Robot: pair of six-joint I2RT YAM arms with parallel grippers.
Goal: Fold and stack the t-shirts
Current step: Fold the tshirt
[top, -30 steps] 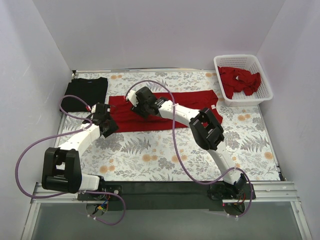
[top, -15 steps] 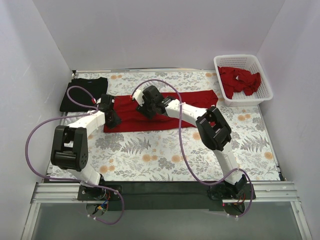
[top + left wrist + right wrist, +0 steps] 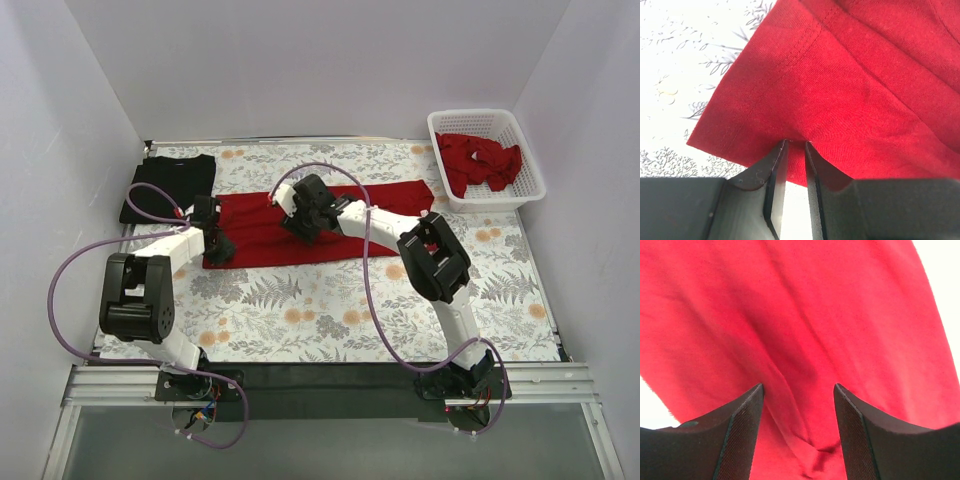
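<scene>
Your left gripper (image 3: 796,145) pinched on the red t-shirt (image 3: 840,90) hem, your right gripper (image 3: 798,387) splayed above the cloth.

I count one red t-shirt (image 3: 260,243) flat on the tabletop (image 3: 330,300) and one black t-shirt (image 3: 170,185). There is one white lattice basket (image 3: 497,204). The red heap (image 3: 480,160) inside it could be two shirts or more; from the overhead camera I can't separate them. Two arms are in my view, so two grippers: the left gripper (image 3: 218,248) and the right gripper (image 3: 300,228). There are two purple cables, the left cable (image 3: 60,290) and the right cable (image 3: 365,310), one per arm.
</scene>
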